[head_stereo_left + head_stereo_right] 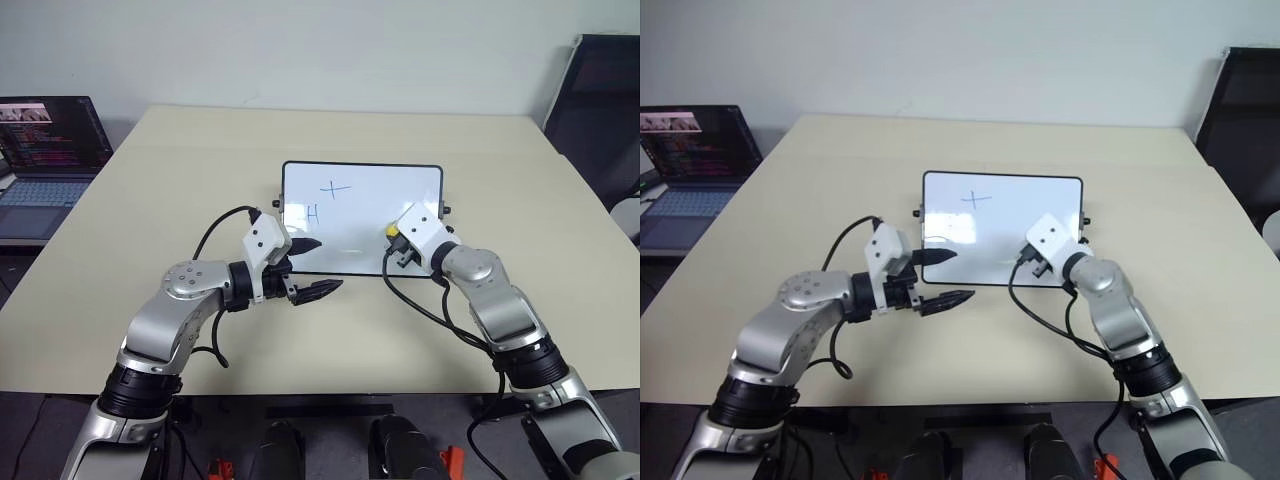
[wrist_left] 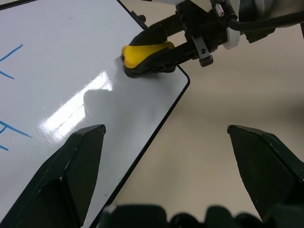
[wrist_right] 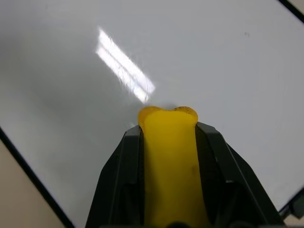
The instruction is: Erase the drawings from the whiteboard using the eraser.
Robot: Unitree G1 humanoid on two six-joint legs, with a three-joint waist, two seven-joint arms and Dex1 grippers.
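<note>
Yellow eraser (image 2: 142, 54) clamped in right gripper (image 1: 393, 238), seemingly touching whiteboard (image 1: 420, 175), left gripper (image 1: 312, 268) spread apart.

Bare worktop (image 1: 480, 150) lies open all around the whiteboard (image 1: 360, 190). At the frame's center, the left gripper (image 1: 312, 267) overhangs the board's lower-left corner; the right gripper (image 1: 394, 240) with the eraser (image 1: 392, 229) occupies its lower-right.

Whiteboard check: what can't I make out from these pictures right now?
- Whiteboard near edge: right claw and left claw cover parts in both eye views.
- H mark: not discernible in the right eye view.
- Eraser underside: hidden in every view.
</note>
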